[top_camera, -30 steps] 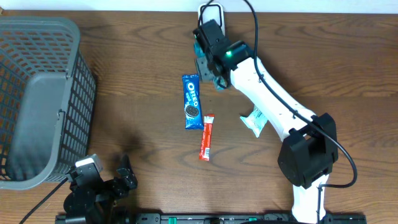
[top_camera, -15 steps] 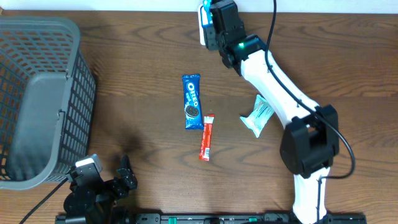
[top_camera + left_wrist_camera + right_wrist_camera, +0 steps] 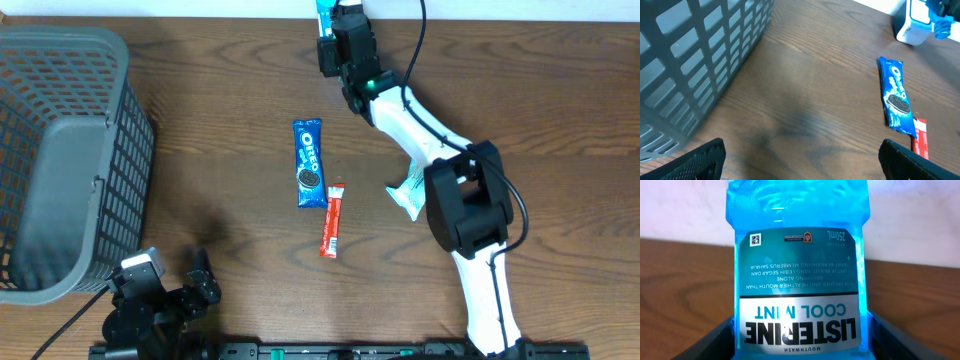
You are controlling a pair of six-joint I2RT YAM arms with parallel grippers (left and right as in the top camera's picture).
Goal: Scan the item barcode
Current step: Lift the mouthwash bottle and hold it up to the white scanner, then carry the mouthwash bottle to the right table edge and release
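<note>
A blue Listerine mouthwash bottle (image 3: 797,280) fills the right wrist view, label upside down with a small square code at its upper left. My right gripper (image 3: 800,342) is shut on it, one dark finger (image 3: 715,340) on each side. In the overhead view that gripper (image 3: 338,35) is at the table's back edge, with the bottle's blue end (image 3: 323,10) showing beside it. The left wrist view shows the bottle (image 3: 942,27) right next to a white scanner (image 3: 911,25). My left gripper (image 3: 802,165) is open over bare wood at the front left (image 3: 190,290).
A grey mesh basket (image 3: 135,130) stands at the left. An Oreo pack (image 3: 309,163), a red stick sachet (image 3: 332,221) and a pale teal pouch (image 3: 412,190) lie mid-table. The right arm stretches from the front right across to the back.
My right arm has carried the bottle away from the Oreo pack to the back edge, up to the white scanner. The left arm has not moved.
</note>
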